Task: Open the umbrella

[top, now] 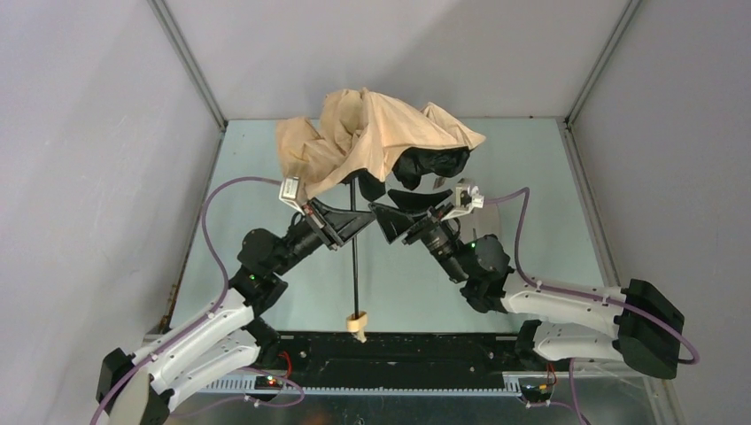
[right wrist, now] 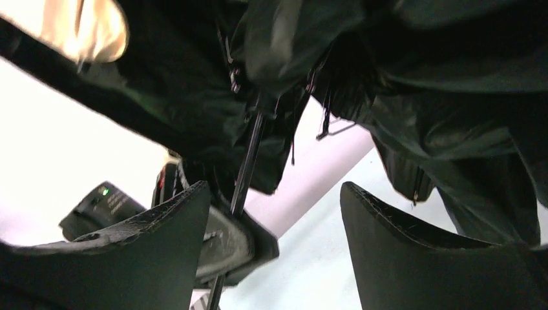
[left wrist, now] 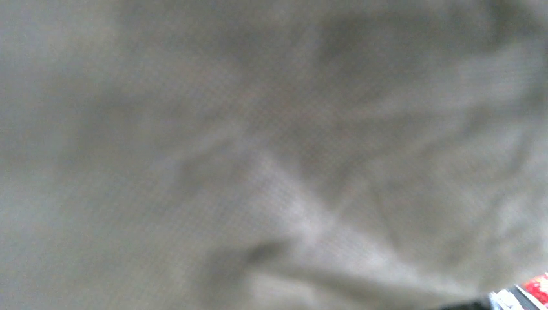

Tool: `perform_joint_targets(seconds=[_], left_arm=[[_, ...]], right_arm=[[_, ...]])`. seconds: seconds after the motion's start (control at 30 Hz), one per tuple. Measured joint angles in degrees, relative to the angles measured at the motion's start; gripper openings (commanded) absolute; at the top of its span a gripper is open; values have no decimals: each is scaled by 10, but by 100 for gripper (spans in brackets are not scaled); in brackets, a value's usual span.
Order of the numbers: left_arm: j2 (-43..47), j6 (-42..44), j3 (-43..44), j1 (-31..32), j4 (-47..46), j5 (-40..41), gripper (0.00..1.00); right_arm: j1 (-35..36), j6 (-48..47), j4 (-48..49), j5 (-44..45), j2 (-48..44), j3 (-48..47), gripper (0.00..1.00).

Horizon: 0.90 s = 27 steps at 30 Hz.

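Tabletop (top: pixel 540 168): left jaws grip umbrella (top: pixel 381 128); right jaws wide.

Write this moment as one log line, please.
umbrella: partly spread | left gripper: shut on shaft | right gripper: open beneath umbrella

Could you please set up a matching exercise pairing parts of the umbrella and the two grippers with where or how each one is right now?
Things:
1. handle
2. canopy
3. right gripper
4. left gripper

Descriptions:
a. fingers apart, holding nothing
b. tan, bunched at the far end of the shaft
c. closed around the thin black shaft, partway along it
d. beige, at the shaft's near end

Pairs: 1-d, 2-b, 3-a, 4-c
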State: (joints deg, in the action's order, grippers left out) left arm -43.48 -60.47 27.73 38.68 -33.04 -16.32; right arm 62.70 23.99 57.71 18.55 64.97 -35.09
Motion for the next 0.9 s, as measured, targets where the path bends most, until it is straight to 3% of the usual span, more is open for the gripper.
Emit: perform_joint_targets(seconds=[0.27,0.67,0.9], left_arm=[[0,1,-7,17,-5,-4,0],[-33,6,-7,54,-31,1,0],[-39,6,-7,58,-36,5,0]], right_arm=[[-42,36,-34,-27,31,-66,71],[-53,39,-8,-59,96,-86,62],[-53,34,28,-52,110,-86,47]])
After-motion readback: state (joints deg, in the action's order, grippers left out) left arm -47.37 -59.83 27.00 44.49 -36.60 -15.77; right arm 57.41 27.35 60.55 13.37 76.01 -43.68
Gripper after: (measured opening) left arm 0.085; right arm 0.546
